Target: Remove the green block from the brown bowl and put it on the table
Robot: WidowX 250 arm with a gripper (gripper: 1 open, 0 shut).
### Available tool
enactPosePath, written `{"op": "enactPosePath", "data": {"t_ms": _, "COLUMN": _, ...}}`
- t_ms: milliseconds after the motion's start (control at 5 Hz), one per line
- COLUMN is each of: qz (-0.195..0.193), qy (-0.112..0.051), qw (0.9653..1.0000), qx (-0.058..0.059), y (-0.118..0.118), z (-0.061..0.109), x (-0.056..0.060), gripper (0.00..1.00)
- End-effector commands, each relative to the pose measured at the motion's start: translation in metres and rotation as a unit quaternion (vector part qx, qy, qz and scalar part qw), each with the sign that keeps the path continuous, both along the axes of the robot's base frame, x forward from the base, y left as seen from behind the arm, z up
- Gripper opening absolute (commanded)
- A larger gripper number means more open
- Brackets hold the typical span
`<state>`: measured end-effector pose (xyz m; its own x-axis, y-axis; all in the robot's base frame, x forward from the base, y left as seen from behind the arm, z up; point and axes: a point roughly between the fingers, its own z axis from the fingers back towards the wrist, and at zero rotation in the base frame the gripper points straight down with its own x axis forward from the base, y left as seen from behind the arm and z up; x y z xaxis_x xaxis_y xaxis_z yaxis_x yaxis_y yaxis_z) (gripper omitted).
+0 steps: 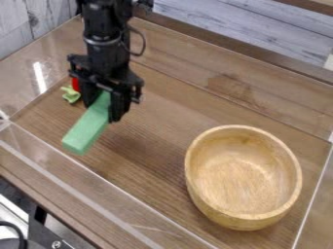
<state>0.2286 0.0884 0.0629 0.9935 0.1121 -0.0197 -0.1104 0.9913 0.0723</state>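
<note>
Camera view from the near side of the table (247,88): a wood-grain surface with low clear plastic walls is seen, with one black robot arm reaching straight down over the left part. The fingers (104,97) are closed on the upper end of the green block (86,128), which hangs tilted, its lower end pointing toward the near left edge of the table. Whether that lower end is touching the wood or just above it cannot be told. The brown bowl (244,175) is empty and sits near the right near corner, well apart from the block, so the removal appears done and only the setting down seems left.

Risk is judged as follows. Because the block is held at one end and slanted, it may tip or slide when let go and come to rest against the near plastic wall. A release from too high may make it bounce. If it is pressed down further at this slant, it may be levered out of the grip.

A red round toy (81,84) with a green stem is partly hidden behind the arm, just beside the fingers, and could be knocked by a sideways move. Nothing else is seen beneath the block.
</note>
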Motion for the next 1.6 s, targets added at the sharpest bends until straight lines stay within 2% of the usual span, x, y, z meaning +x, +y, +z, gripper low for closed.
{"op": "enactPosePath", "data": {"t_ms": 0, "qz": -0.011, "qy": -0.017, "qw": 0.9998, "qx": -0.005, "y": -0.009, "z": -0.006, "x": 0.004, "gripper": 0.0}}
{"op": "enactPosePath", "data": {"t_ms": 200, "qz": -0.023, "qy": -0.019, "qw": 0.9995, "qx": -0.011, "y": -0.012, "z": -0.015, "x": 0.007, "gripper": 0.0}}
{"op": "enactPosePath", "data": {"t_ms": 600, "qz": 0.002, "qy": -0.017, "qw": 0.9997, "qx": -0.017, "y": 0.015, "z": -0.013, "x": 0.015, "gripper": 0.0}}
{"op": "enactPosePath", "data": {"t_ms": 800, "qz": 0.043, "qy": -0.016, "qw": 0.9987, "qx": -0.022, "y": 0.017, "z": -0.022, "x": 0.017, "gripper": 0.0}}
{"op": "enactPosePath", "data": {"t_ms": 1000, "qz": 0.082, "qy": -0.015, "qw": 0.9962, "qx": -0.025, "y": 0.018, "z": -0.031, "x": 0.019, "gripper": 0.0}}
{"op": "enactPosePath", "data": {"t_ms": 1400, "qz": 0.119, "qy": -0.007, "qw": 0.9923, "qx": -0.033, "y": 0.017, "z": -0.03, "x": 0.008, "gripper": 0.0}}
